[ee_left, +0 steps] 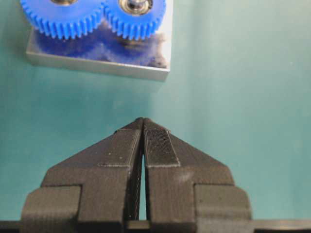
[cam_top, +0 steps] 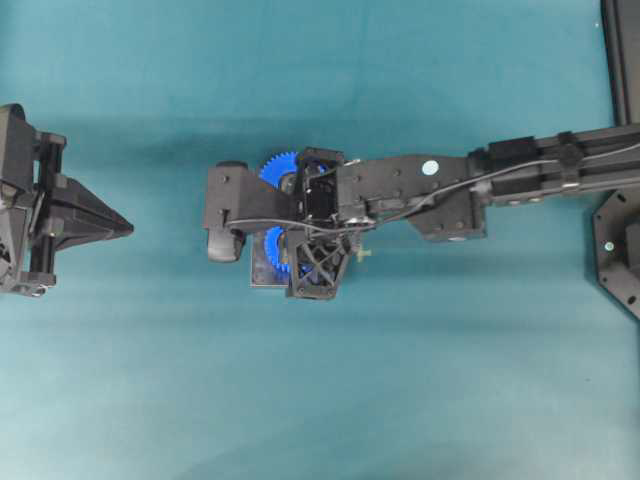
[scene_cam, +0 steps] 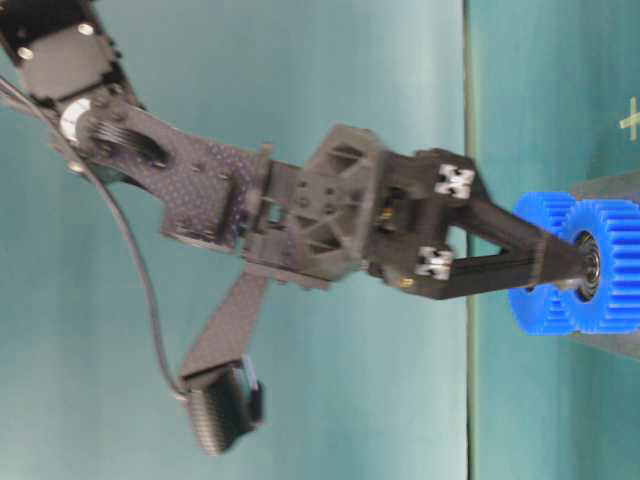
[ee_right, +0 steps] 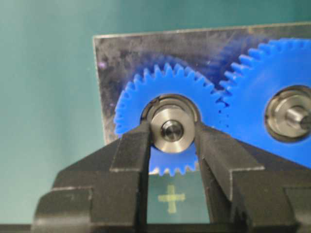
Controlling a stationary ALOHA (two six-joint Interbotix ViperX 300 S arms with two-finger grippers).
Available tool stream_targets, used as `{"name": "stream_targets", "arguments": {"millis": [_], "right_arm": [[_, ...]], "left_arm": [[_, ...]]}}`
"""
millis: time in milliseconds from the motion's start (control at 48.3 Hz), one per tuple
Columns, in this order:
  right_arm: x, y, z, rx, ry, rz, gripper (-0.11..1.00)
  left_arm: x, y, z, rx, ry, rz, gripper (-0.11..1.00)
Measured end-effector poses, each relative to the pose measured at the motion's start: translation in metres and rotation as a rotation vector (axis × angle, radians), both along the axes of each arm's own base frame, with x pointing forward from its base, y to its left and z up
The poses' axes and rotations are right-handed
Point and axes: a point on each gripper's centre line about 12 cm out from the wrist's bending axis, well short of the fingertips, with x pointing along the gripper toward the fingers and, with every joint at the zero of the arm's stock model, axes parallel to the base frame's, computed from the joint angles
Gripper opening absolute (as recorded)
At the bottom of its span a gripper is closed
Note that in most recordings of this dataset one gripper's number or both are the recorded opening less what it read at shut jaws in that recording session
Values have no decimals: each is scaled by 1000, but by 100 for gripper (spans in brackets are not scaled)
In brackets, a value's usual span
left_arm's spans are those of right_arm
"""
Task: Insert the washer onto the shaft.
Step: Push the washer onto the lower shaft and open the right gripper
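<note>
In the right wrist view my right gripper (ee_right: 172,128) is shut on the silver washer (ee_right: 173,146), one finger on each side of its rim. The washer sits at the hub of a blue gear (ee_right: 136,104), and the shaft (ee_right: 172,130) tip shows through its hole. A second blue gear (ee_right: 252,82) meshes beside it, both on a metal base plate (ee_right: 146,51). From table level the right gripper (scene_cam: 578,266) points straight down at the gears (scene_cam: 545,300). My left gripper (cam_top: 125,228) is shut on nothing at the table's left, its tips (ee_left: 143,121) facing the plate (ee_left: 97,65).
The right arm (cam_top: 420,190) reaches across the middle and covers most of the gears (cam_top: 280,165) and plate (cam_top: 262,278) from above. A yellow cross mark (ee_right: 171,198) lies on the teal table beside the plate. Black frame parts (cam_top: 620,60) stand at the right edge.
</note>
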Motion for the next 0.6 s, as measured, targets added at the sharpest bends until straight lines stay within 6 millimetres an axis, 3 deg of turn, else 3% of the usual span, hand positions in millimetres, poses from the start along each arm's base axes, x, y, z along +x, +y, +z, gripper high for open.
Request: {"name": "stream_targets", "arguments": {"millis": [393, 600], "right_arm": [[0, -1, -1, 0, 3, -3, 33], [-1, -1, -1, 3, 8, -6, 89]], "left_arm": [[0, 0, 0, 0, 2, 0, 0], [0, 0, 0, 0, 0, 0, 0]]}}
